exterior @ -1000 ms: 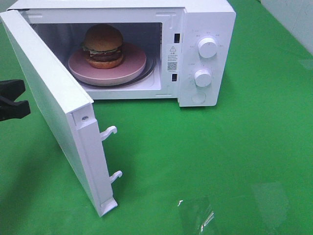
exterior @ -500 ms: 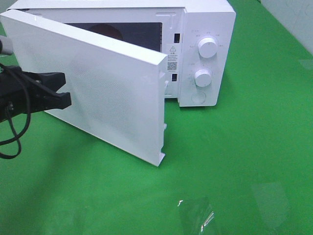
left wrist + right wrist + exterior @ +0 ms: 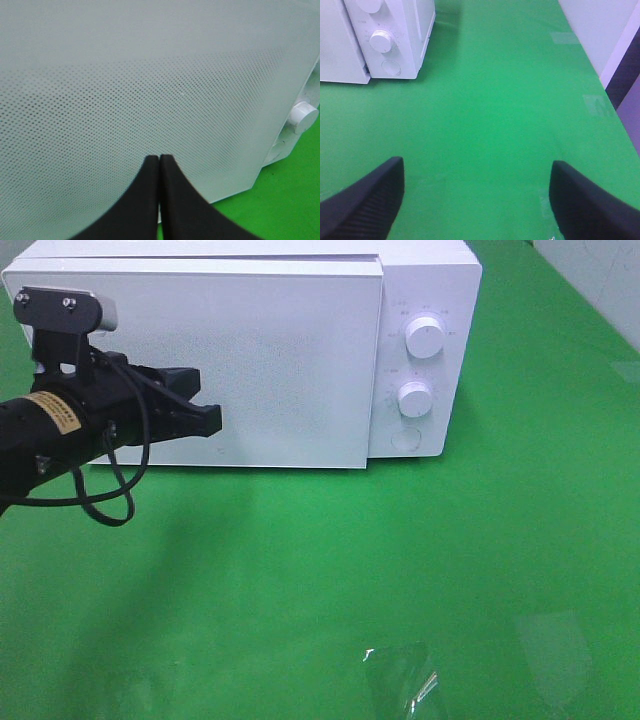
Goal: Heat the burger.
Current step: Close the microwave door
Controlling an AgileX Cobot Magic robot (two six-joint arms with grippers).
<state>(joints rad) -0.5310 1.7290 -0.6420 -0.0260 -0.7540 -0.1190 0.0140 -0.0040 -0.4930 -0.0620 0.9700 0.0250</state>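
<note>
From above, the left gripper [image 3: 212, 422] sits at the nearly closed microwave door [image 3: 290, 360]; its wrist view shows the jaws pressed together. Only the right wrist view catches the right gripper [image 3: 477, 170], spread wide.

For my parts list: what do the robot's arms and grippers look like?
Left arm: black, with a yellow label, a loose black cable and a pale bracket on top. Left gripper: smooth black tapering fingers. Right gripper: black ribbed fingers.
</note>
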